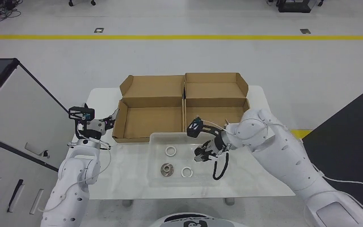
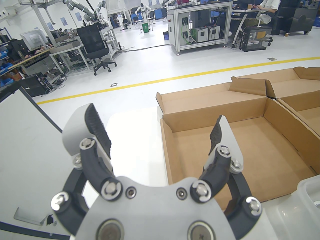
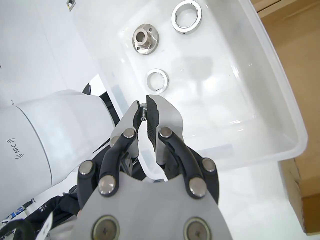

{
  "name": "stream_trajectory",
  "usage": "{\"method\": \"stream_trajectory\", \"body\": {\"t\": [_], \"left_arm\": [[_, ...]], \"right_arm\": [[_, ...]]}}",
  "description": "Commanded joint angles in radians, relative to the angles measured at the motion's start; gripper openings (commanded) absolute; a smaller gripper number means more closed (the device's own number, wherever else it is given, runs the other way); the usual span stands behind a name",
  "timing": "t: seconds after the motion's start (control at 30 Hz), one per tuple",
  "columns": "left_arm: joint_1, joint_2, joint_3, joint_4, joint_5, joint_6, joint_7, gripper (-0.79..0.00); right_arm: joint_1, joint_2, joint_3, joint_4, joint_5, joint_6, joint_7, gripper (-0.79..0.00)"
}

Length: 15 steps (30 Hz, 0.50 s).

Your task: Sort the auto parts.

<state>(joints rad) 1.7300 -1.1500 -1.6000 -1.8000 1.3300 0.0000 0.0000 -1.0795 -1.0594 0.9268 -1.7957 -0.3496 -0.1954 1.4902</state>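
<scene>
Above the clear bin (image 3: 215, 96) on the desk (image 1: 255, 181), the right gripper (image 3: 143, 111) pinches a small screw (image 3: 142, 113).

The right arm comes in from the desk's right side with its wrist bent, so the fingers (image 3: 152, 116) point down over the bin. They are closed on the screw, which sits right at their tips with its threaded shank clamped between the two pads. On the bin's floor lie a flanged hub (image 3: 145, 38) and two similar-sized rings (image 3: 158, 80), all apart from one another, with one ring nearest the fingertips. The left gripper (image 2: 155, 114) hangs at the desk's left edge with its fingers spread wide, just beside the outer wall of the left cardboard box (image 2: 250, 151). That box stands open behind the bin, touching the right cardboard box (image 1: 215, 116).
</scene>
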Motion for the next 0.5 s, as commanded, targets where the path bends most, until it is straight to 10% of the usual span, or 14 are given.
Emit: {"method": "stream_trajectory", "body": {"t": [0.0, 0.47], "left_arm": [[0.000, 0.000, 0.000, 0.000, 0.000, 0.000, 0.000, 0.000], [0.000, 0.000, 0.000, 0.000, 0.000, 0.000, 0.000, 0.000]], "right_arm": [[0.000, 0.000, 0.000, 0.000, 0.000, 0.000, 0.000, -0.785], [-0.154, 0.057, 0.283, 0.106, 0.455, -0.085, 0.000, -0.785]]}}
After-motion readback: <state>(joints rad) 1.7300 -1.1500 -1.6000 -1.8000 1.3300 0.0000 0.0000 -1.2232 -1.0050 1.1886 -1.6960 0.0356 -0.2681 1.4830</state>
